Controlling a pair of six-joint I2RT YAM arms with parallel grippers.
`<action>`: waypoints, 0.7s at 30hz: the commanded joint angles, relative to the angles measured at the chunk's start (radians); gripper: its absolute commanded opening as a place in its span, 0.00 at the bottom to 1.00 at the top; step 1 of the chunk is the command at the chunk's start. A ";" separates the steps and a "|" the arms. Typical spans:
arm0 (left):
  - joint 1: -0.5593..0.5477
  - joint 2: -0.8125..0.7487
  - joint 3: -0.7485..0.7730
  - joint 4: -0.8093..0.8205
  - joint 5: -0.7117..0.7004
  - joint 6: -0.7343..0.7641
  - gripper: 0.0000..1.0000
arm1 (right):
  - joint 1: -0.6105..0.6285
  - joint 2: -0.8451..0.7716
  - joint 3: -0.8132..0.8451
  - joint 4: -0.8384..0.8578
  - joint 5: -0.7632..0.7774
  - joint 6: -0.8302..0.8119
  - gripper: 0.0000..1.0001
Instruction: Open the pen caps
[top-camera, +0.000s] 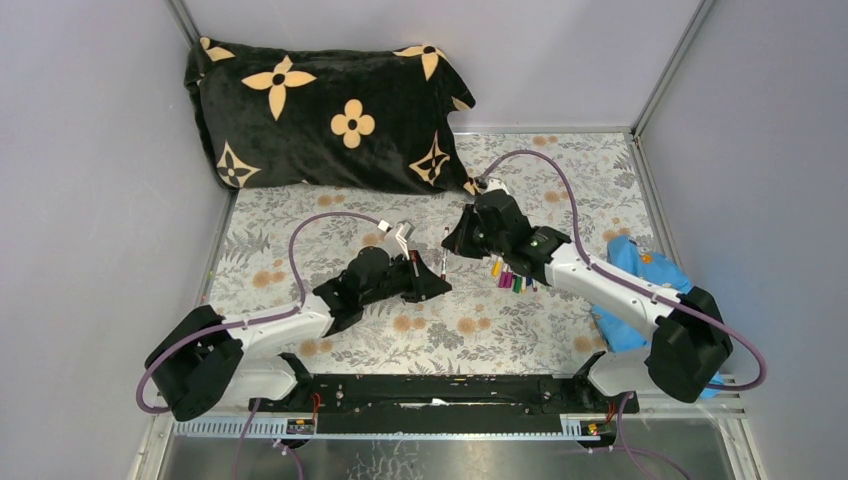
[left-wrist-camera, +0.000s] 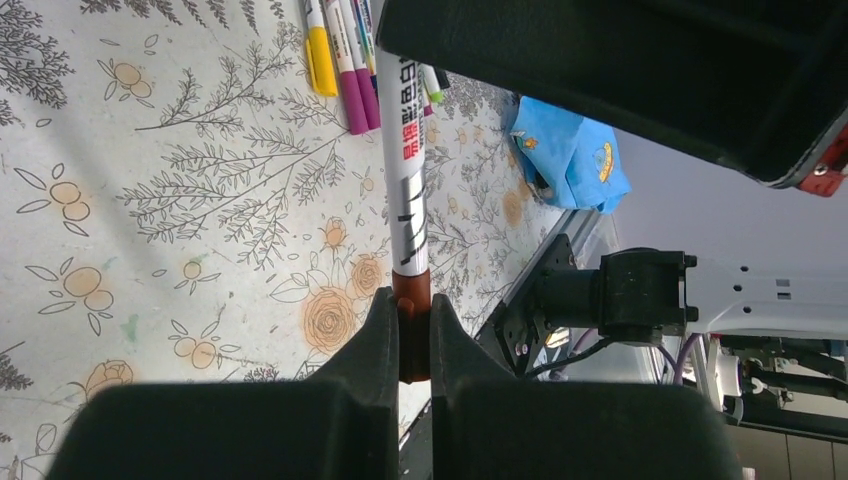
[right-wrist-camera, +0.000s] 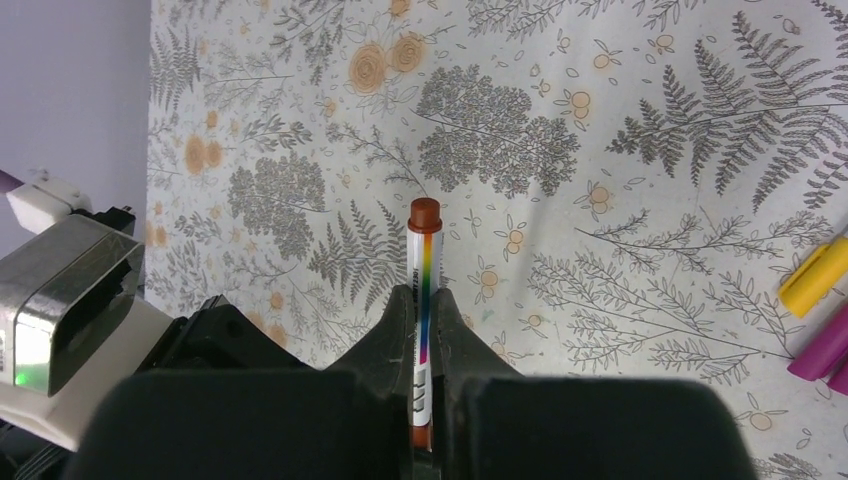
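Left wrist view, left fingers (left-wrist-camera: 375, 340) clenched on brown pen cap (left-wrist-camera: 411, 300), white barrel (left-wrist-camera: 405, 170) beyond; right wrist view, right fingers (right-wrist-camera: 395, 330) pinching rainbow-striped barrel (right-wrist-camera: 424, 270).

No text can be read for certain. The pen (left-wrist-camera: 410, 180) pinched in the left hand (left-wrist-camera: 413, 325) carries black and red printed characters along its white barrel, just beyond the fingertips (left-wrist-camera: 382, 335), too blurred to make out. Between the fingers (right-wrist-camera: 397, 330) of the right hand (right-wrist-camera: 426, 300), that barrel shows a rainbow stripe and small grey marks, likewise illegible.
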 joint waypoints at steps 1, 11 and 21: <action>-0.011 -0.064 -0.010 0.132 0.052 0.026 0.00 | 0.028 -0.051 -0.081 0.053 0.014 0.004 0.05; -0.012 -0.067 0.001 0.140 0.134 -0.035 0.00 | 0.114 -0.053 -0.169 0.148 0.059 0.002 0.25; -0.012 -0.126 -0.006 0.076 0.094 -0.074 0.00 | 0.145 -0.052 -0.193 0.178 0.157 0.005 0.00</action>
